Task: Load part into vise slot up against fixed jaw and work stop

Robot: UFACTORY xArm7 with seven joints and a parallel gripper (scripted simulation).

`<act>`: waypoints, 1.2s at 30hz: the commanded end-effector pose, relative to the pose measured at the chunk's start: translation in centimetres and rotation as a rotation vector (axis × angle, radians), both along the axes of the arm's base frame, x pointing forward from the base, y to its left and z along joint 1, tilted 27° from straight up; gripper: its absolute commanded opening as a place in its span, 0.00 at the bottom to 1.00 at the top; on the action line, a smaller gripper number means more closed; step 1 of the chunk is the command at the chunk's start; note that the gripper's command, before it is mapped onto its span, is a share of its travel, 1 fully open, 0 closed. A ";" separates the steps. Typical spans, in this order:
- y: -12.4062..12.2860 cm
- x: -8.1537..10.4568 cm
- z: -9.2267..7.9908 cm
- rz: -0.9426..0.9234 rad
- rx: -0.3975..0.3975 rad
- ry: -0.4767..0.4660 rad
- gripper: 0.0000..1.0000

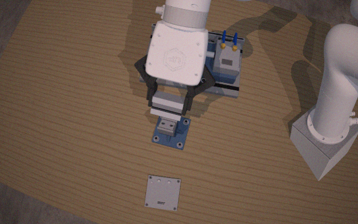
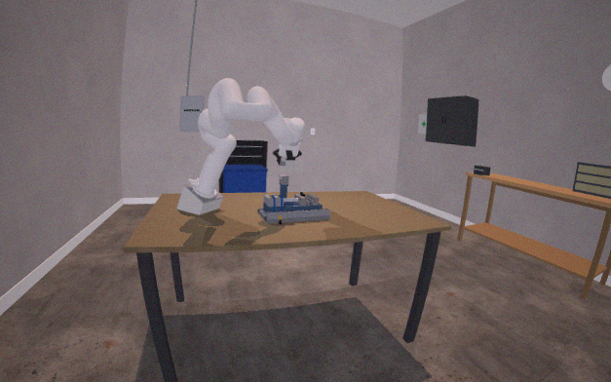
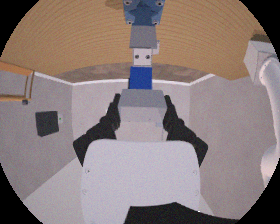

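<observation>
Black two-finger gripper (image 1: 169, 100) is clamped on the grey rectangular metal part (image 1: 167, 105), held in the air just above the grey V-block on its blue base plate (image 1: 186, 123), slot orientation hard to make out, grey-blue vise (image 1: 226, 68) just beyond.

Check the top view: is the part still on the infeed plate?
No: the infeed plate lies bare, and the gripper holds the part above the V-block.

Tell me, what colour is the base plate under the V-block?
Blue. The V-block's base plate shows best in the top view, with a screw at each visible corner.
</observation>
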State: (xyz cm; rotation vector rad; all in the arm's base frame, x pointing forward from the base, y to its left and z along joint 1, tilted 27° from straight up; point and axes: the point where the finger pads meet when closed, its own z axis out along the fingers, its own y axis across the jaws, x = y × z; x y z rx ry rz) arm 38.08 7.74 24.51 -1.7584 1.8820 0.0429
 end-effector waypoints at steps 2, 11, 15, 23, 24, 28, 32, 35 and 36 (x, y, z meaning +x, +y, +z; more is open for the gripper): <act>0.0 0.1 0.1 0.001 0.000 -0.003 0.00; -0.1 0.1 -0.1 0.001 0.000 -0.003 0.00; -0.1 0.2 -0.3 0.001 0.000 -0.003 0.00; -0.4 0.4 -0.8 0.001 0.000 -0.003 0.00; -0.4 0.4 -0.9 0.001 0.000 -0.003 0.00; -0.5 0.4 -1.1 0.001 0.000 -0.003 0.00; -0.6 0.5 -1.4 0.001 0.000 -0.003 0.00; -0.7 0.6 -1.7 0.001 0.000 -0.003 0.00; -0.8 0.7 -1.8 0.001 0.000 -0.003 0.00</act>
